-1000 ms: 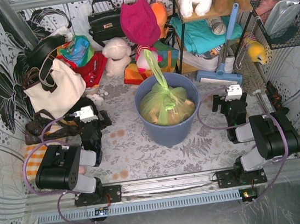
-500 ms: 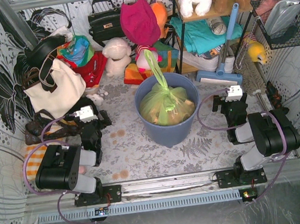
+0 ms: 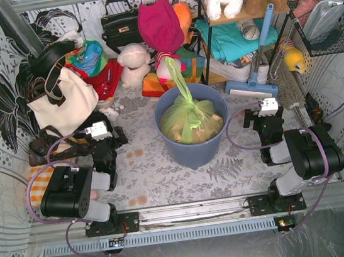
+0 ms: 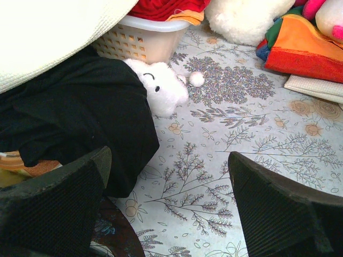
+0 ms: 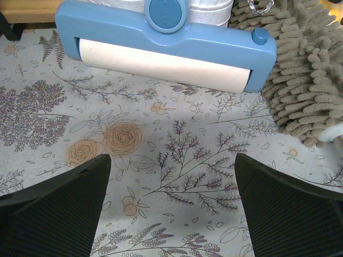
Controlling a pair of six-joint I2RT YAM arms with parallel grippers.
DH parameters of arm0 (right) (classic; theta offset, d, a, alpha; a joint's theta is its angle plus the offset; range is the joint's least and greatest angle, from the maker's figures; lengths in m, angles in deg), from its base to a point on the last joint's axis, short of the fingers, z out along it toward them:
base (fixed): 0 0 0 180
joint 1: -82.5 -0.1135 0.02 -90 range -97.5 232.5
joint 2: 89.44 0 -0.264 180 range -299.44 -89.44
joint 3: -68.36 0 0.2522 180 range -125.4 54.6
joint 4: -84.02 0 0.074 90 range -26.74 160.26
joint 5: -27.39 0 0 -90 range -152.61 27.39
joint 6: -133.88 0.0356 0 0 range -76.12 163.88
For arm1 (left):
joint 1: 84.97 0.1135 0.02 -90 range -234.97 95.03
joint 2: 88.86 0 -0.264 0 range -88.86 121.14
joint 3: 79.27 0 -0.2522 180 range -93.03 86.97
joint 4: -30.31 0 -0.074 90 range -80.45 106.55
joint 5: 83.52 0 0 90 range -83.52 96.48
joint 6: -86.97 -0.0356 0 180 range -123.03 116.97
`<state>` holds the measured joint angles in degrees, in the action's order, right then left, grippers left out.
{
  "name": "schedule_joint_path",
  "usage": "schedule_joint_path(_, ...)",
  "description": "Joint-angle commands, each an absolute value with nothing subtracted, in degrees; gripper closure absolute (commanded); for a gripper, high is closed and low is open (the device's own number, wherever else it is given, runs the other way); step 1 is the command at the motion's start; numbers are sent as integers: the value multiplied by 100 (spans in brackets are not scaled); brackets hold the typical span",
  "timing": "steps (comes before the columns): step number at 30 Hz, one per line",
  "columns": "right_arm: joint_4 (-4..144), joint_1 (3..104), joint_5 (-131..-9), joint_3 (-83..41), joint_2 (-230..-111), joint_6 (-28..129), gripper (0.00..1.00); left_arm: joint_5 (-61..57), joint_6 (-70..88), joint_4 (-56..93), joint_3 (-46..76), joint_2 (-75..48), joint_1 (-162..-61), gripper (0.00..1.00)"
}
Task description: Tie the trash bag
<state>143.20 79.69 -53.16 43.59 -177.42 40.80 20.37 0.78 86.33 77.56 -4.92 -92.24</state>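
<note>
Left gripper (image 4: 169, 214) low over the floral cloth (image 4: 241, 123), jaws spread wide, gripping nothing, black fabric (image 4: 80, 118) beside it; green trash bag (image 3: 190, 118) sits inside the blue-grey bin (image 3: 195, 154), mid-table between the arms; right gripper (image 5: 171, 214) equally spread, empty, facing a blue sweeper head (image 5: 166, 40).

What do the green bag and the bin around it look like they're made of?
The trash bag: thin plastic film, probably; translucent and wrinkled, tan scraps showing through. The bin: likely moulded plastic; smooth, matte blue-grey wall with an even rim.
</note>
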Motion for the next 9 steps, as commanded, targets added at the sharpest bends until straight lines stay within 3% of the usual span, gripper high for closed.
schedule_joint_path(1, 14608, 8011, -5267, 4396, -17768, 4070, 3, 1993, 83, 8881, 7638, -484, -9165, 2)
schedule_joint_path(9, 14593, 8012, -5295, 4391, -17768, 4088, 3, 1716, 181, 8624, 7499, -481, -8974, 2)
